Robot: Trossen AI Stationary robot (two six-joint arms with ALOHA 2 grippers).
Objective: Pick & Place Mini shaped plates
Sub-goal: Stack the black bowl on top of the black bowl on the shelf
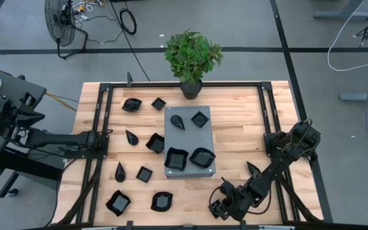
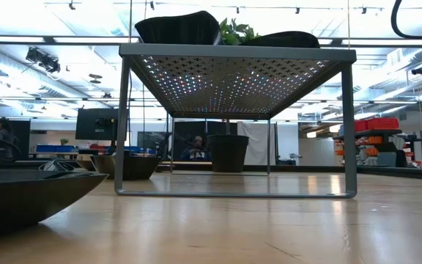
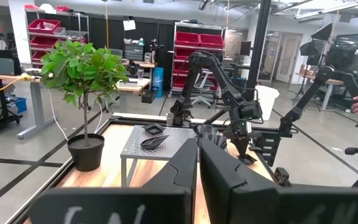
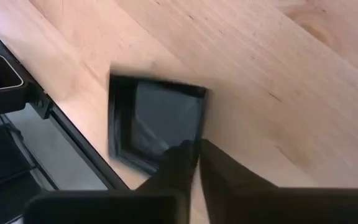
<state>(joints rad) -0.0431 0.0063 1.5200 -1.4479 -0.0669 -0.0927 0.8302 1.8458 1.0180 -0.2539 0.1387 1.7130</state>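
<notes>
Several small glossy black plates lie on the table's left half, among them a square one (image 1: pixel 144 174) and a teardrop one (image 1: pixel 119 171). More plates, such as a square one (image 1: pixel 176 159), sit on the raised grey perforated stand (image 1: pixel 188 137). My right gripper (image 1: pixel 217 207) is near the table's near edge, shut on a square black plate (image 4: pixel 157 121). My left gripper (image 1: pixel 104 137) waits at the table's left side, shut and empty; its shut fingers also show in the left wrist view (image 3: pixel 197 163). My right gripper pinches the square plate's rim (image 4: pixel 200 134) between its two fingers, at one straight side near a corner. The fingers come from above, slanting down. I cannot tell whether the plate rests on the wood or is lifted.
A potted plant (image 1: pixel 192 57) stands at the far edge behind the stand. A lone teardrop plate (image 1: pixel 253 168) lies on the right half. A black frame rail (image 4: pixel 73 134) runs along the table edge beside the held plate. Bare wood shows right of the stand (image 1: pixel 241 128).
</notes>
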